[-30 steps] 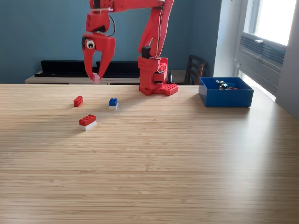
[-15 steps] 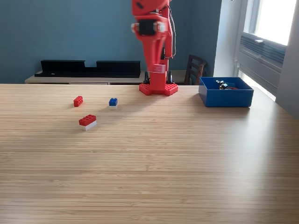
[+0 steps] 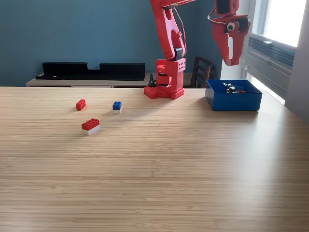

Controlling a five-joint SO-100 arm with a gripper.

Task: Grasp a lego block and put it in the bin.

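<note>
My red gripper [image 3: 231, 62] hangs high over the blue bin [image 3: 234, 103] at the exterior view's right, fingers pointing down and nearly together. A small pale lego block seems pinched at their tips, though it is hard to make out. On the table at the left lie three lego blocks: a red one [image 3: 80, 104], a blue-on-white one [image 3: 117, 106] and a red-on-white one [image 3: 90, 125]. Some small pieces [image 3: 231, 88] lie inside the bin.
The arm's red base [image 3: 164, 79] stands at the table's far edge, left of the bin. Behind the table are a dark chair [image 3: 202, 71] and a long black object [image 3: 91, 70] on a low sideboard. A window is at the right.
The arm has swung from above the blocks at the left, across its base, to above the bin at the right, carrying the small pale block. The blocks on the table have not moved.
</note>
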